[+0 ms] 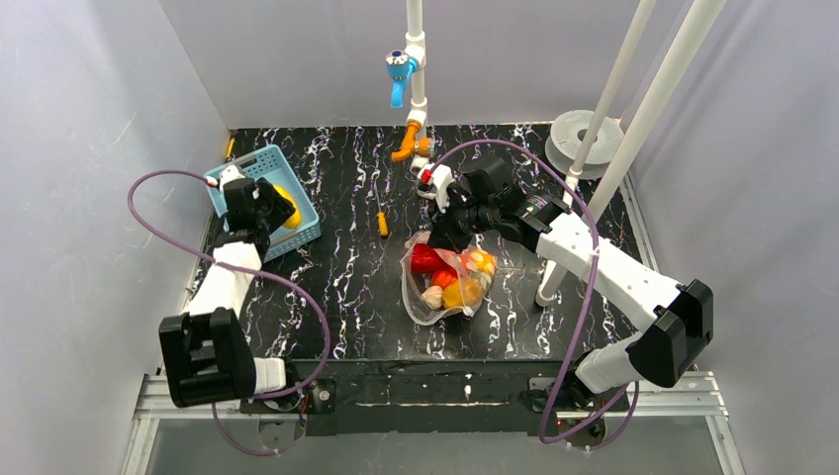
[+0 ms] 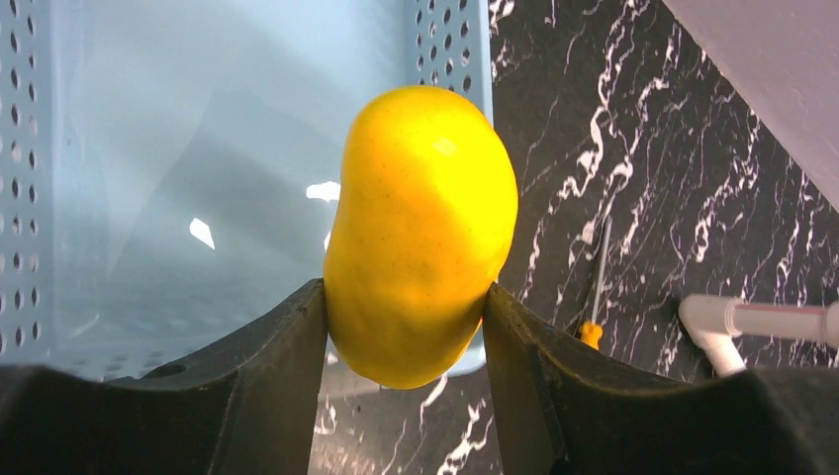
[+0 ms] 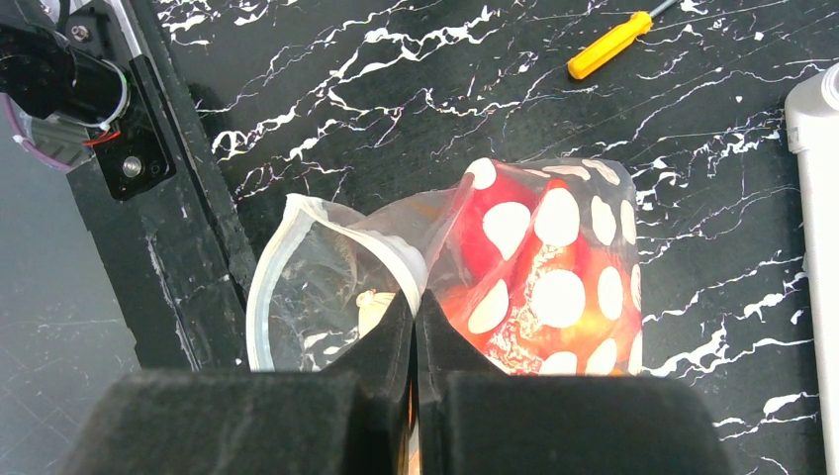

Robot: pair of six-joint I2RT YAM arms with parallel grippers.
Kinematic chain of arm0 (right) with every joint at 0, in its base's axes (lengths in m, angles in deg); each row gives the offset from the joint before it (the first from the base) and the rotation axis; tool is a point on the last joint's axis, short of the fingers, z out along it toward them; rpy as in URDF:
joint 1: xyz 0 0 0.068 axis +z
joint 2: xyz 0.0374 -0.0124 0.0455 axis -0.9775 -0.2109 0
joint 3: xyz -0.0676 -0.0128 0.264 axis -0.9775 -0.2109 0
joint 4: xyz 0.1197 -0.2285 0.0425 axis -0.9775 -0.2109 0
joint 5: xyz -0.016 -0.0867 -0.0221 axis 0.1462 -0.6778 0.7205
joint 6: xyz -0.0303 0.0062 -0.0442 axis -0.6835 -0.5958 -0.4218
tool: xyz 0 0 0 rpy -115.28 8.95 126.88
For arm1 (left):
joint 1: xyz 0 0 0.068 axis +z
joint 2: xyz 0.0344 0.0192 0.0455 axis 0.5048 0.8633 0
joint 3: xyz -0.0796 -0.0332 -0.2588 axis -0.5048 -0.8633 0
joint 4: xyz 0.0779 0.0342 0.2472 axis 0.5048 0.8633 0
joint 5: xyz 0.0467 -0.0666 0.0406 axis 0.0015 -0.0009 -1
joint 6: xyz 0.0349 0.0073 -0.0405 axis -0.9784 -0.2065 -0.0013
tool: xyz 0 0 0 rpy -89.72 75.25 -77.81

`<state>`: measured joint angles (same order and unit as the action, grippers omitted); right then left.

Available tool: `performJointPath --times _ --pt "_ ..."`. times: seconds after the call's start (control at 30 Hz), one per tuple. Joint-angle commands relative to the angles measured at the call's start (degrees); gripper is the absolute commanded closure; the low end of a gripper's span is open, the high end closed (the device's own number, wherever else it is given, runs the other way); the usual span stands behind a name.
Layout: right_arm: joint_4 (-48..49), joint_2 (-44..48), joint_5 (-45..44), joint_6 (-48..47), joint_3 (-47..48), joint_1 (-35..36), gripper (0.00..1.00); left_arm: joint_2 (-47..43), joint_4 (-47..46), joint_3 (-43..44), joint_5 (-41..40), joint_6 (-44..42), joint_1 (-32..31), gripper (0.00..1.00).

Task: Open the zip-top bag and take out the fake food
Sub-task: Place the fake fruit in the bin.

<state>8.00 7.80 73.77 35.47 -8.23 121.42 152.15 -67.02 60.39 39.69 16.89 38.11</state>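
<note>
Squarely, left gripper (image 2: 404, 302) clamps yellow fruit (image 2: 420, 228); over basket (image 2: 148, 198).

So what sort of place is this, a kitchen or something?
Probably a robot test booth, not a real kitchen: plain white walls box in a marble-print table, a mock pipe with a blue tap hangs above, and the fake food looks plastic.

Your table (image 1: 336, 188) is black with white marble veining. Plain pale grey walls (image 1: 89, 119) enclose it on three sides. White pipes (image 1: 658, 99) slant up at the right rear, and a blue tap (image 1: 399, 71) hangs at the back wall. Lighting is even, with no hard shadows.
</note>
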Motion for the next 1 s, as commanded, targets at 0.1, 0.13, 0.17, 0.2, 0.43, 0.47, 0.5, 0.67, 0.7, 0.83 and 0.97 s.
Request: performJointPath --times 0.1,0.13,0.17,0.2,0.43,0.47,0.5,0.67,0.7,0.83,0.97 --pt "2.57 2.27 1.18 0.51 -0.05 -0.46 0.99 6.37 0.41 6.18 0.02 0.73 1.96 1.00" --pt "2.54 2.28 1.21 0.50 -0.06 -0.50 0.99 6.88 0.56 6.37 0.25 0.90 2.03 1.00" --pt "2.54 2.31 1.22 0.50 -0.06 -0.52 0.99 7.40 0.72 6.56 0.45 1.03 2.14 0.99" --pt "2.56 2.36 1.22 0.50 -0.09 -0.53 0.99 7.88 0.93 6.76 0.61 1.20 2.21 0.98" --pt "2.62 2.73 1.43 0.50 -0.36 -0.94 0.99 10.35 1.25 7.74 3.23 2.15 2.94 0.85" --pt "2.65 2.76 1.44 0.50 -0.38 -0.97 0.99 10.60 1.39 7.94 4.30 2.32 2.96 0.82" --pt "2.72 2.78 1.48 0.51 -0.37 -1.01 0.99 10.85 1.59 8.21 4.63 2.43 3.02 0.78" --pt "2.73 2.96 1.63 0.58 -0.41 -1.14 0.99 11.65 1.98 8.80 5.09 2.61 3.33 0.67" --pt "2.72 2.98 1.65 0.59 -0.45 -1.16 0.99 11.70 1.98 8.82 5.09 2.70 3.39 0.66" --pt "2.68 3.10 1.73 0.60 -0.49 -1.30 0.99 11.98 3.90 9.17 5.24 3.04 3.53 0.60" --pt "2.74 3.22 1.79 0.72 -0.45 -1.42 0.99 12.12 4.12 9.25 5.75 3.18 3.50 0.55"
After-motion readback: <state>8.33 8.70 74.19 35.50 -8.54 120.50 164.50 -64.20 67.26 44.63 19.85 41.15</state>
